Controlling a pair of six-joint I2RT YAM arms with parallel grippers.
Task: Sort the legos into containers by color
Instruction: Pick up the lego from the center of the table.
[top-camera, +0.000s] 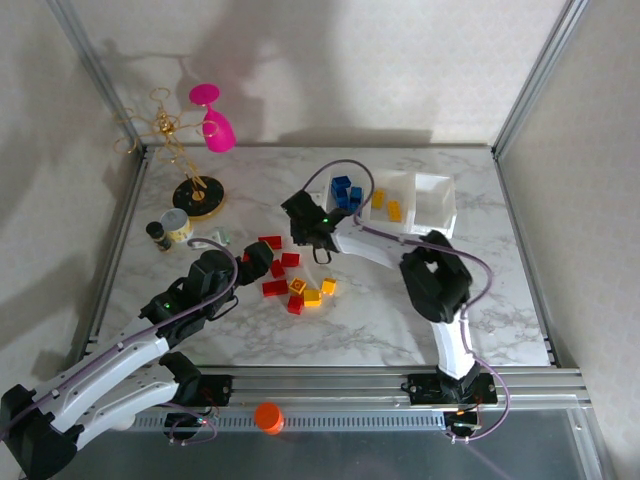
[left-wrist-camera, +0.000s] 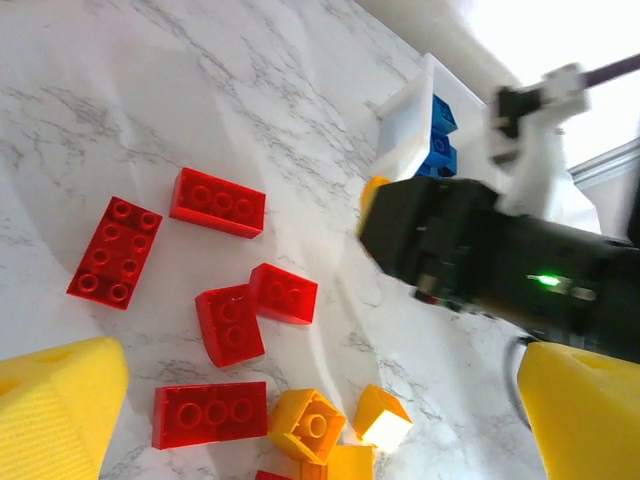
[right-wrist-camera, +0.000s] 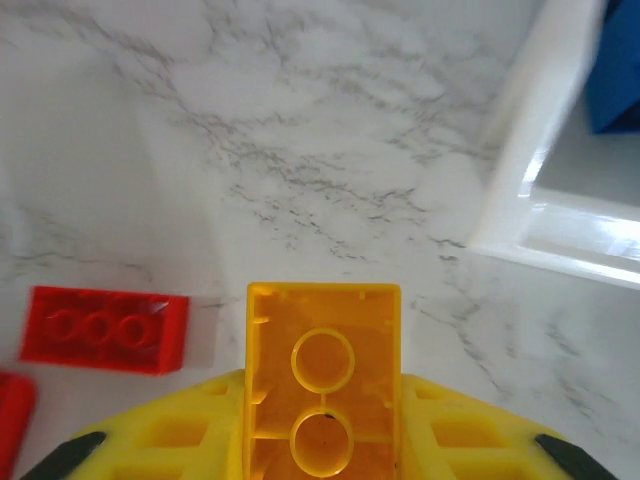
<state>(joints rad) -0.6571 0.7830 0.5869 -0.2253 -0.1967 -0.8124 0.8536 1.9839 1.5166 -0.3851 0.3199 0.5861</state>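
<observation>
Right wrist view showed the right jaws clenched on a yellow lego, held above the worktop near the trays, presumably bound for the one with yellows. Left jaws hung released over red legos, likely choosing one.

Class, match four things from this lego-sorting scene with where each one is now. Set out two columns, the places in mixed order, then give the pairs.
Things
1. blue bricks
2. red bricks
3. yellow brick closest to the right wrist camera
4. pink goblet

Places
A. loose on the table
B. gripped in the right hand
C. far left, by the gold wire stand
D. inside a tray

Pairs: 1-D, 2-A, 3-B, 4-C
</observation>
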